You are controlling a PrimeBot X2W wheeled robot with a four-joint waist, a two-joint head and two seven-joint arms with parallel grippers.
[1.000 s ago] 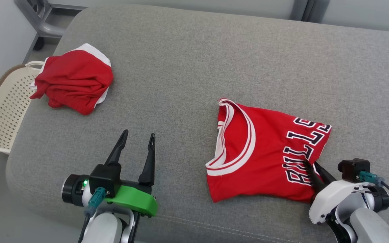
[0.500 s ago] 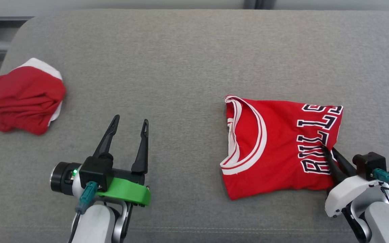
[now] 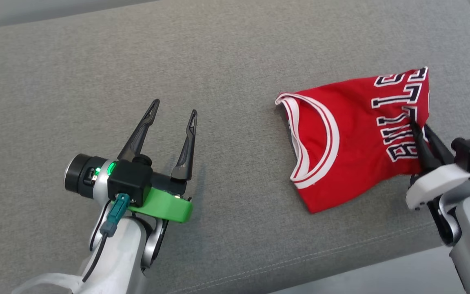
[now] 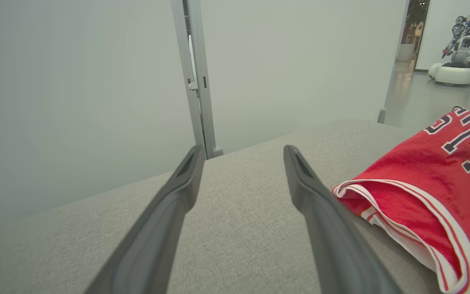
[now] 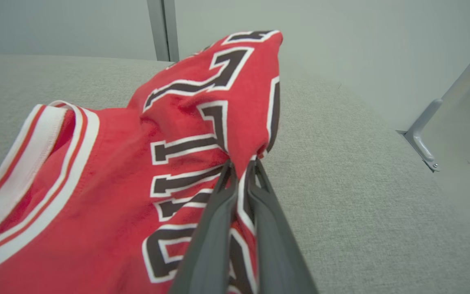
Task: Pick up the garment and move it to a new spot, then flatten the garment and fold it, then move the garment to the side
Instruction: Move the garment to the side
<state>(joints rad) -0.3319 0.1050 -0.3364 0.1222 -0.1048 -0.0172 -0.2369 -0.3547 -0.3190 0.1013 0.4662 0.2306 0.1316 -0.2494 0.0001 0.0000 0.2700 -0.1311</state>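
Side-move step: our right gripper (image 3: 417, 120) pinches the folded jersey (image 3: 353, 134) by its lettered edge; left gripper (image 3: 174, 107) spread, well apart from the jersey. Next, we drag without unfolding.

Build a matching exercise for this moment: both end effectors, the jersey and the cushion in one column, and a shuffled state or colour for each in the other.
1. left end effector
2. right end effector
3. jersey
4. cushion

A. grey, lying under everything
B. shut on the lettered edge of cloth
C. open, holding nothing
D. red with a white-trimmed neck

Pairs: 1-C, 2-B, 3-D, 4-A
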